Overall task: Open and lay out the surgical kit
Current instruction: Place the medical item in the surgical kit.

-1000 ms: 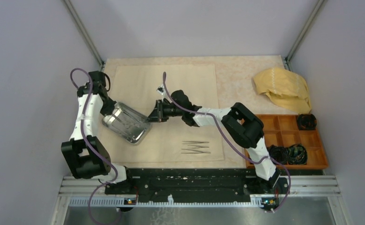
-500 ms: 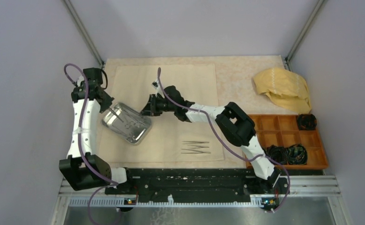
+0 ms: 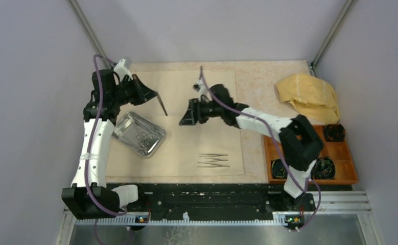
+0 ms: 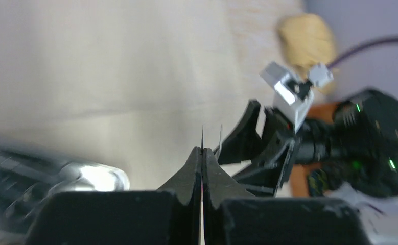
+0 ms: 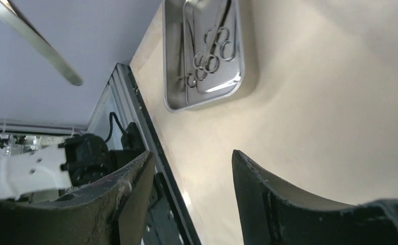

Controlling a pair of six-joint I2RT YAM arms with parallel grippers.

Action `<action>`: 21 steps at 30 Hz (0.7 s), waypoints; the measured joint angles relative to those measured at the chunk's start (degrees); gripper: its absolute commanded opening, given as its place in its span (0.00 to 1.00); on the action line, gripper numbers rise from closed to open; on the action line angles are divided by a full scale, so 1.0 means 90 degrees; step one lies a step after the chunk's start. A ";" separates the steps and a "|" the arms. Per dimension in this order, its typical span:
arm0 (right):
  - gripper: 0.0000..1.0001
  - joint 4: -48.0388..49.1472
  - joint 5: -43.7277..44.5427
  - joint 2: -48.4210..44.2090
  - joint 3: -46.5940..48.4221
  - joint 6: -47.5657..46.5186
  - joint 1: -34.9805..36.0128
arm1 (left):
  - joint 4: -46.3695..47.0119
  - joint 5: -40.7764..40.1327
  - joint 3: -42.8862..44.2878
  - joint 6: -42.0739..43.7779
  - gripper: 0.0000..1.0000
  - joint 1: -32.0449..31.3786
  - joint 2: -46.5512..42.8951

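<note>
The pale cream cloth sheet [image 3: 186, 92] lies spread on the table. The steel tray [image 3: 138, 134] rests flat on its left part, with ring-handled scissors [image 5: 212, 48] inside. My left gripper [image 3: 148, 93] hovers behind the tray, shut on slim steel tweezers [image 3: 162, 104] that hang down to the right; their thin prongs [image 4: 203, 137] stick out past my closed fingertips. My right gripper [image 3: 184, 120] hangs over the middle of the cloth, right of the tray, open with nothing between its fingers [image 5: 135, 178]. More tweezers [image 3: 213, 161] lie side by side near the cloth's front edge.
A mustard-yellow cloth [image 3: 308, 96] is bunched at the back right. An orange compartment box [image 3: 314, 153] with black coils sits at the front right, under the right arm's elbow. The two grippers are close together over the cloth.
The right gripper has opened and drawn back to the right. The tray still lies flat. The left gripper has risen toward the back with the tweezers.
</note>
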 measured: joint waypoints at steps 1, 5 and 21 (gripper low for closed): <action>0.58 -0.0044 -0.0134 -0.0362 -0.0265 -0.0049 -0.0231 | 0.0457 0.0690 -0.0131 -0.0078 0.00 -0.0066 0.0012; 0.64 0.0012 -0.0821 -0.2057 -0.1197 -0.0075 -0.1528 | 0.2776 0.2771 -0.0639 -0.1185 0.00 -0.0423 0.0138; 0.41 0.2385 -0.2567 -0.3643 -0.1430 0.1489 -0.1821 | 0.9806 0.4772 -0.1178 -0.5612 0.00 -0.1809 0.0903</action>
